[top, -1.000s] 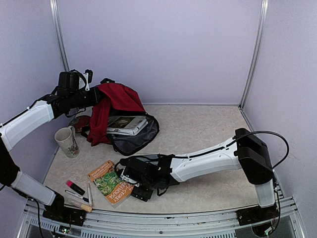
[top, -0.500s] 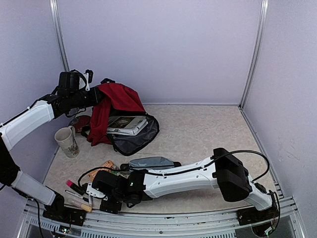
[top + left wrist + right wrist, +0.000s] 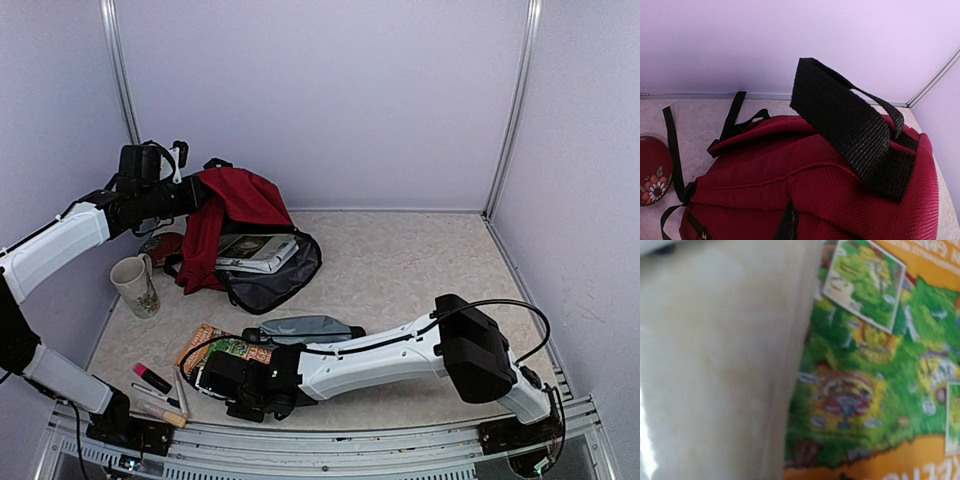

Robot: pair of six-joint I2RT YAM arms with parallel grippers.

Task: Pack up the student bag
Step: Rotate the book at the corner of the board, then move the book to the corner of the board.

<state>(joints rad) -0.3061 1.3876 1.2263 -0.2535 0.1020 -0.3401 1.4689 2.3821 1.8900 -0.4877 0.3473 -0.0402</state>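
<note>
The student bag (image 3: 238,203), dark red with black straps, stands at the back left with its grey-lined mouth (image 3: 270,280) open toward the front and a book (image 3: 255,250) inside. My left gripper (image 3: 185,195) is shut on the bag's top and holds it up; the left wrist view is filled with red fabric (image 3: 805,190) and the black carry handle (image 3: 850,125), and its black fingertips show at the bottom centre. My right gripper (image 3: 240,385) lies low over the near part of an orange and green picture book (image 3: 235,348). The right wrist view shows that cover (image 3: 875,380) blurred and very close; no fingers show.
A grey zip pouch (image 3: 300,327) lies just behind the right forearm. A patterned mug (image 3: 135,285) and a round red case (image 3: 160,245) stand left of the bag. A pink marker (image 3: 152,377), a pen (image 3: 181,390) and a tan marker (image 3: 160,410) lie near the front-left edge.
The right arm swung left along the table's near edge and now sits over the picture book, leaving the grey pouch uncovered. The left arm and bag have not moved.
</note>
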